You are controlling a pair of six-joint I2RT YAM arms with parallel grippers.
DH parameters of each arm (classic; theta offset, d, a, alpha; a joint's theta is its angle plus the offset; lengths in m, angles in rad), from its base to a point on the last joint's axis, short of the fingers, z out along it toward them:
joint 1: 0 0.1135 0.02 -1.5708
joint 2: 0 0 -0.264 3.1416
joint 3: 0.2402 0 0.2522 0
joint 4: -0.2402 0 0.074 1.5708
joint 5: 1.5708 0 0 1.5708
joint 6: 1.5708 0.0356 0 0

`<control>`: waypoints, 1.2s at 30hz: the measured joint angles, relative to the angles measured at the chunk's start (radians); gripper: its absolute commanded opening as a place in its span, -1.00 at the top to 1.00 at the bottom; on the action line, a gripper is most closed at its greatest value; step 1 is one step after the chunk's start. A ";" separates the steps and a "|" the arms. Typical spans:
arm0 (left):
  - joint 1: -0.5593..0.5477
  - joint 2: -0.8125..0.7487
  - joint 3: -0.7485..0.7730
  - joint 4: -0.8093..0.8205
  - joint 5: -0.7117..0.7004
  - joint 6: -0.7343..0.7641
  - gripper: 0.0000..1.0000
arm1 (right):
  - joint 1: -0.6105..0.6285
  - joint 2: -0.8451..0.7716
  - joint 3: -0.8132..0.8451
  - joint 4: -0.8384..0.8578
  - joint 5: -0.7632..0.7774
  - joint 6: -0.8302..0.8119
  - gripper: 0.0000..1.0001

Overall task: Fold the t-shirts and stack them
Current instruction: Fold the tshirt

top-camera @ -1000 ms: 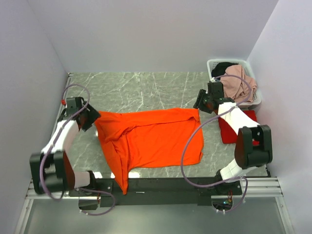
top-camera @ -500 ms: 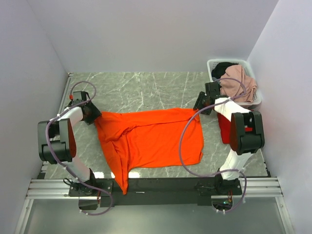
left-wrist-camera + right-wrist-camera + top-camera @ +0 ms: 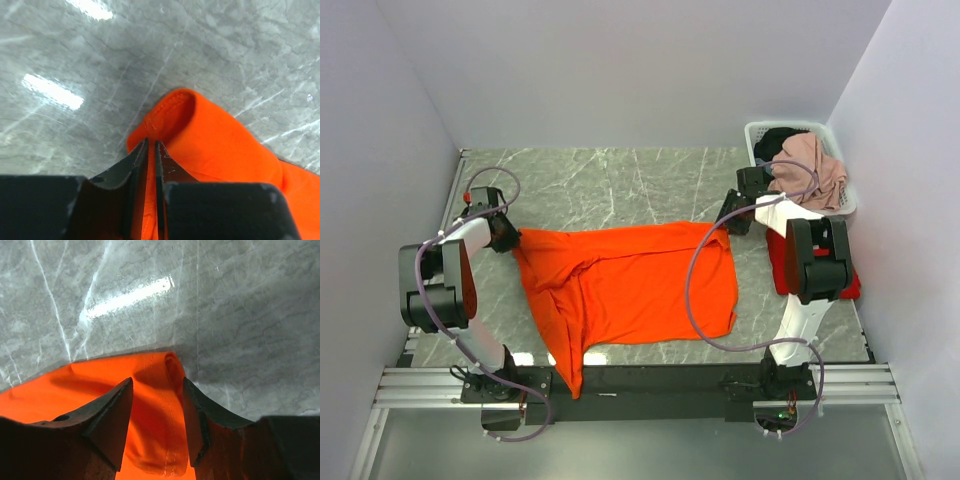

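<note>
1. Bright orange cloth t-shirt (image 3: 640,290): lies spread flat on the centre of the grey marble table (image 3: 620,180). Its near-left part runs past the near edge of the table.

2. Deeper red cloth t-shirt (image 3: 846,288): lies at the right edge of the table and is mostly covered by the right arm (image 3: 815,260). Whether it is folded cannot be made out.

3. The overhead view shows each arm reaching one far corner of the orange t-shirt, the left arm (image 3: 440,280) at the left one. The jaw opening is too small to read there.

4. Left wrist view: the left jaws are closed to a narrow slit with orange cloth (image 3: 220,145) pinched in it. A rolled hem lies just beyond the tips.

5. Right wrist view: the right jaws stand apart and straddle the hemmed corner (image 3: 155,430). The cloth is not clamped.

6. Both wrist views cut off the rest of the garment.

7. White plastic basket (image 3: 753,140): stands at the far right corner, holds pink and black cloth, and appears only in the overhead view
</note>
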 measured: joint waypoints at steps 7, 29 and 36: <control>0.000 0.015 0.018 -0.004 -0.029 0.022 0.78 | -0.002 0.029 0.014 -0.004 -0.005 -0.019 0.37; 0.000 0.115 0.098 0.024 0.001 0.009 0.76 | -0.019 0.093 0.138 -0.080 0.105 -0.135 1.00; 0.000 0.124 0.107 0.028 0.001 0.004 0.71 | -0.019 0.114 0.166 -0.098 0.134 -0.162 1.00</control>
